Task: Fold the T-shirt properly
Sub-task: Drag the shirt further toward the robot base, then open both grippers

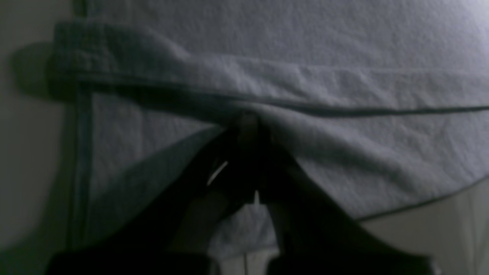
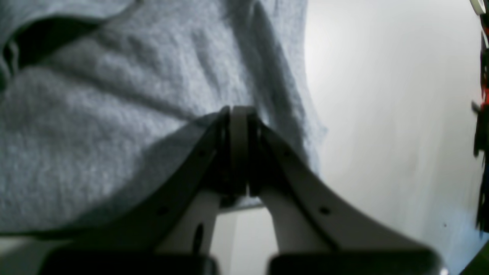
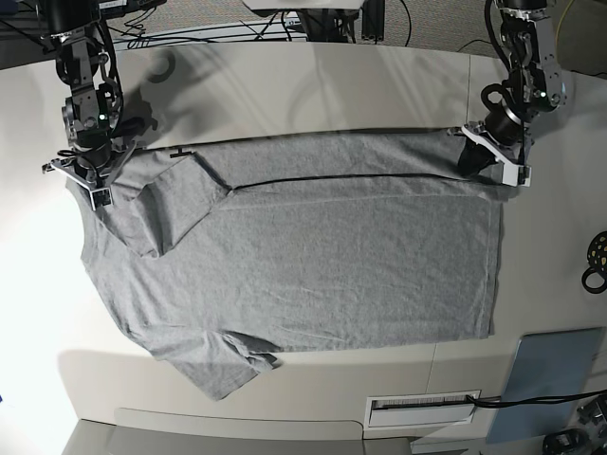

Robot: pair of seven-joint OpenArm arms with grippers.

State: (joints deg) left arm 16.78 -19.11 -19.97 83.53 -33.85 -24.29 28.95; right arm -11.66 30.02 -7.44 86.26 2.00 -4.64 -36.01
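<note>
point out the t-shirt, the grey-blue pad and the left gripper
T-shirt (image 3: pixel 332 265), base view, middle of the body.
Grey-blue pad (image 3: pixel 555 374), base view, centre of its flat top.
Left gripper (image 3: pixel 477 156), base view, tips at the shirt's hem.

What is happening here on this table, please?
A two-armed robot is folding a large heather-grey cotton T-shirt spread on a pale table. The left end effector is shut on the hem corner, and the right end effector is shut on the shoulder side. The far long edge is already turned over.
</note>
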